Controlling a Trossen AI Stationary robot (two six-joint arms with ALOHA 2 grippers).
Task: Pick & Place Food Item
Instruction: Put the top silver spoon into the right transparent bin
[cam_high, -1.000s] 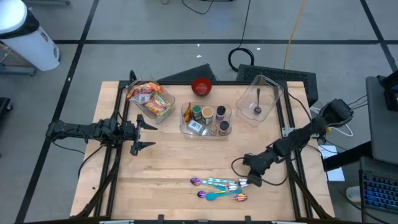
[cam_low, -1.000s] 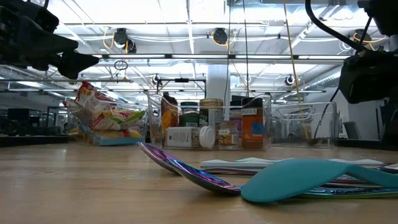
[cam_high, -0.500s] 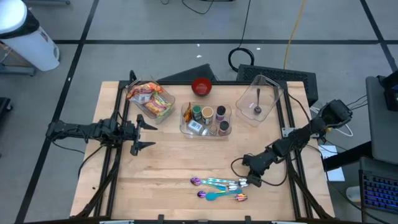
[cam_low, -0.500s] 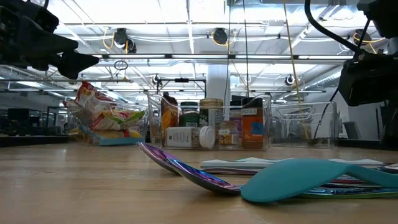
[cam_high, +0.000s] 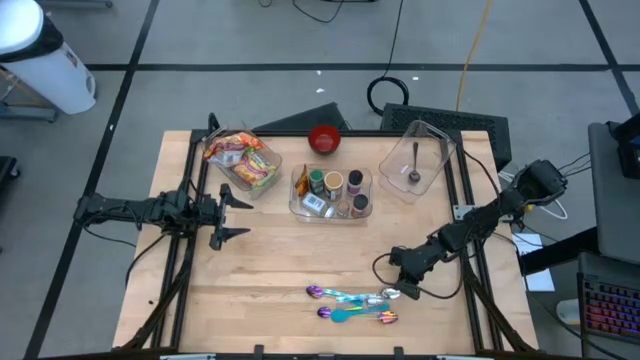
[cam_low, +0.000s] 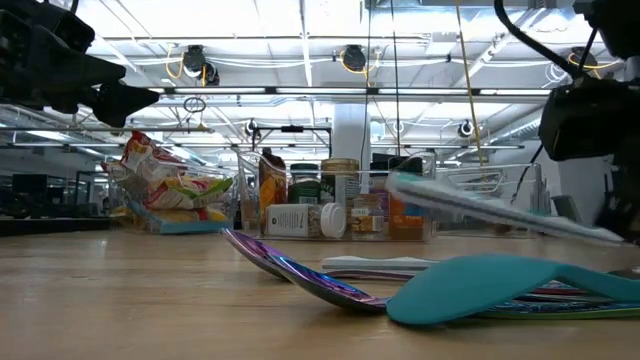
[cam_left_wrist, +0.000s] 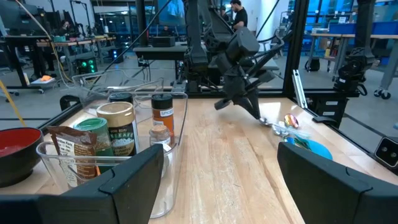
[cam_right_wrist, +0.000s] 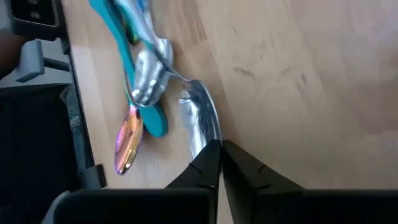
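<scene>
The right gripper (cam_high: 404, 291), low near the worktop's front edge and right of centre, has its fingers clenched on the bowl of a silver spoon (cam_right_wrist: 200, 121), whose handle end is tilted up off the wood beside the pile of utensils (cam_high: 352, 303); this looks like the lift stage of a pick, though the thing held is cutlery, not food; the next move would call for raising the spoon clear of the teal spoon (cam_low: 470, 283) and iridescent ones lying just beside it; the snack bin (cam_high: 241, 160), jar tray (cam_high: 331, 192), red bowl (cam_high: 324, 139) and clear container (cam_high: 419, 159) stand along the back edge, well apart; the left gripper (cam_high: 226, 214) waits near the left edge, fingers spread, holding nothing.
</scene>
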